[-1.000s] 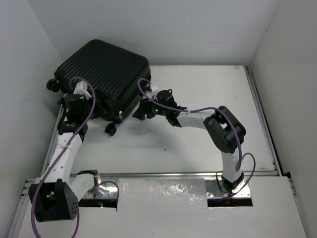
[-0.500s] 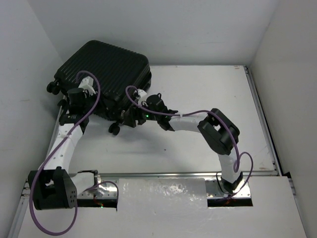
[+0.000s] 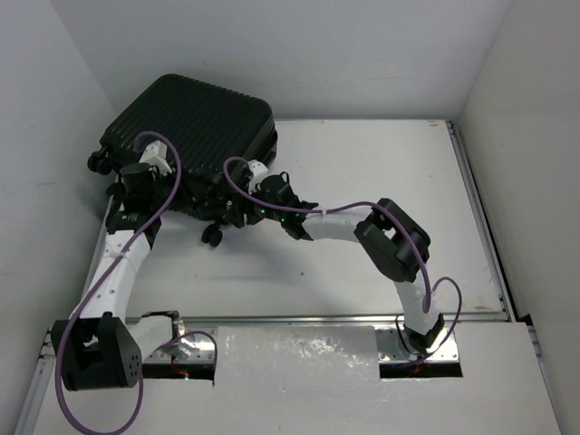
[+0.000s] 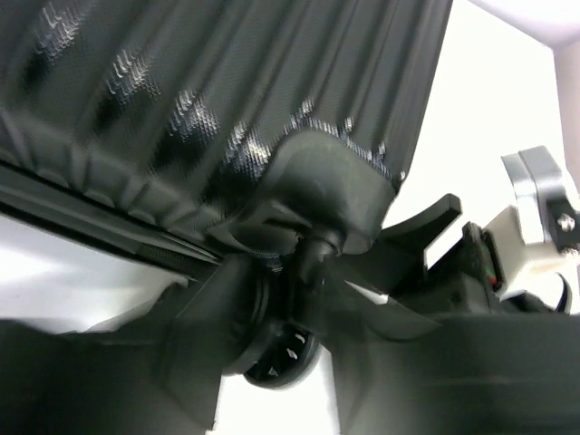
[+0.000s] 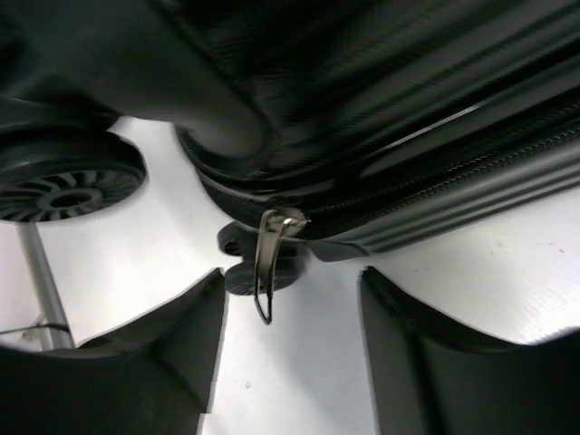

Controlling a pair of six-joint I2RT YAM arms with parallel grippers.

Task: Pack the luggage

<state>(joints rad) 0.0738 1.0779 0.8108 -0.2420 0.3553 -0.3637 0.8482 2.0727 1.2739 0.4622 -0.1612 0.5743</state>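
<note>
Item: right fingers [image 5: 163, 353]. We found them standing apart and holding nothing, with the metal zipper pull [image 5: 270, 263] hanging just above the gap between them.

Item: left fingers [image 4: 195, 372]. They showed dark and blurred to either side of a caster wheel [image 4: 279, 352]. We could not tell whether they had closed on it.

Item: the luggage [image 3: 190, 136]. It lay shut in the far left corner of the surface [image 3: 381, 172], ribbed shell up and wheels toward the arms. We judged it stiff, bulky and likely heavy for these arms, and the glossy ribs offered little purchase. The zipper pull seemed the place to take hold for opening, though it looked thin and apt to slip. The wheel bracket looked sturdier for steadying.

Item: arms. The left reached straight up the left edge, its wrist at the case's near side. The right stretched leftward with elbow bent and forearm low, its wrist at the near corner.
</note>
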